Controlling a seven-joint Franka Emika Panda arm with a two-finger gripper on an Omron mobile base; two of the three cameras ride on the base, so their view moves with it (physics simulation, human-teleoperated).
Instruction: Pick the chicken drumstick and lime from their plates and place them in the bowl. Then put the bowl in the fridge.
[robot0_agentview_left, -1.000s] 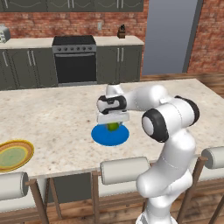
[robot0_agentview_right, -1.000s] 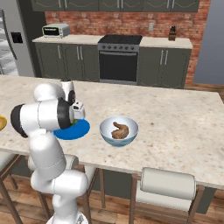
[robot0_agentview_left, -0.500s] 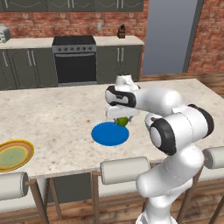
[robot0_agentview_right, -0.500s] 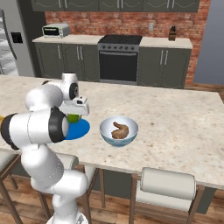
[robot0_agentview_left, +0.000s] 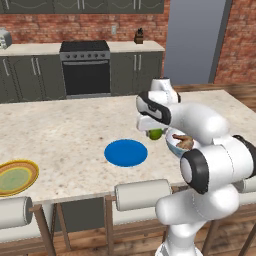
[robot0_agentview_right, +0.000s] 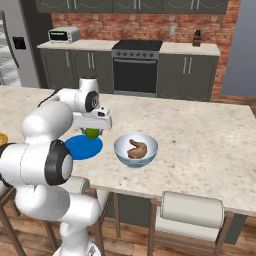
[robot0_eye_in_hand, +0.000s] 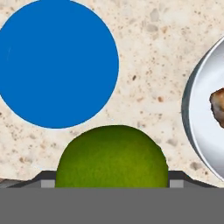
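Lime (robot0_agentview_left: 155, 134) in the grip and up off the counter — from the left base view the gripper (robot0_agentview_left: 154, 131) hangs above the stone between the blue plate (robot0_agentview_left: 125, 152) and the bowl (robot0_agentview_left: 178, 142), jaws pinching the fruit from both sides. The plate sits bare off to one side of the hand, the bowl just past it on the other, partly masked by the arm. A yellow-rimmed plate (robot0_agentview_left: 15, 177) lies well away along the counter's near edge.

Right base view now: the gripper (robot0_agentview_right: 92, 131) and its green load show over the far rim of the blue plate, and here the bowl stands in the open — the chicken drumstick (robot0_agentview_right: 136, 149) lies inside it, one item apparently delivered. The lime is held high, I'd judge, so it can cross the bowl's rim without clipping it.

Hand view, looking straight down past the fruit: the lime bulges up between the fingers, the blue disc to one side below, the bowl's pale curve and a brown edge of meat on the other. This angle also shows how the hand sits between the two dishes, not yet above the bowl.
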